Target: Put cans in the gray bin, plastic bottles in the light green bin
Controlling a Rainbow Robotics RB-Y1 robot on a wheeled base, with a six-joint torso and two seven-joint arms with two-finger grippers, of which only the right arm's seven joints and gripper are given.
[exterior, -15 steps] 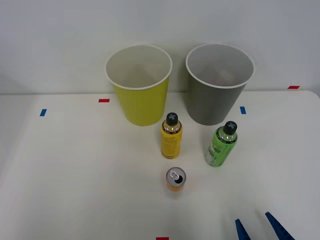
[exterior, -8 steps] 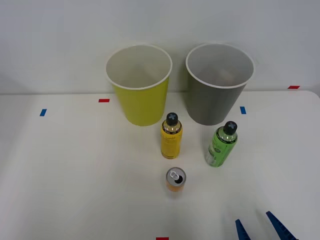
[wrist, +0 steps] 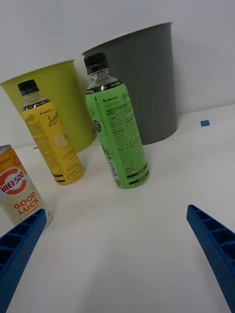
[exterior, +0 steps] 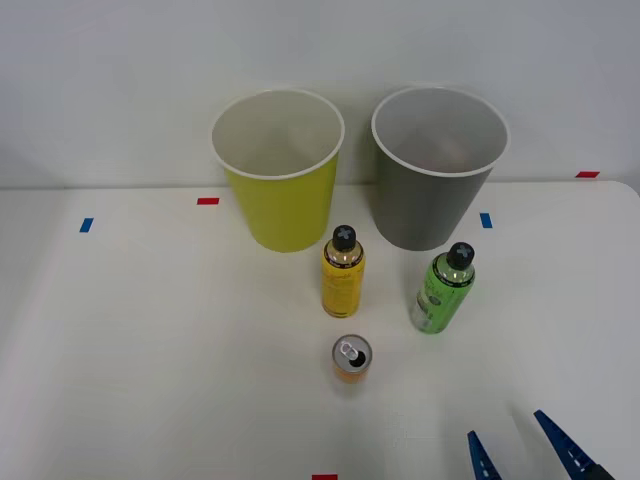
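Observation:
An orange can (exterior: 351, 360) (wrist: 17, 188) stands on the white table, nearest the front edge. Behind it stand a yellow-labelled bottle (exterior: 342, 272) (wrist: 51, 139) and, to its right, a green-labelled bottle (exterior: 441, 289) (wrist: 117, 129), both upright with black caps. The light green bin (exterior: 278, 168) (wrist: 66, 105) and the gray bin (exterior: 437, 165) (wrist: 142, 83) stand at the back, left and right. My right gripper (exterior: 522, 450) (wrist: 115, 264) is open at the front right, a short way from the green bottle, with nothing between its blue fingers.
Small red tape marks (exterior: 208, 201) and blue tape marks (exterior: 86, 225) dot the table (exterior: 150, 350). A plain wall rises behind the bins.
My right gripper has drawn slightly higher and to the right in the front view. The can, bottles and bins have not moved.

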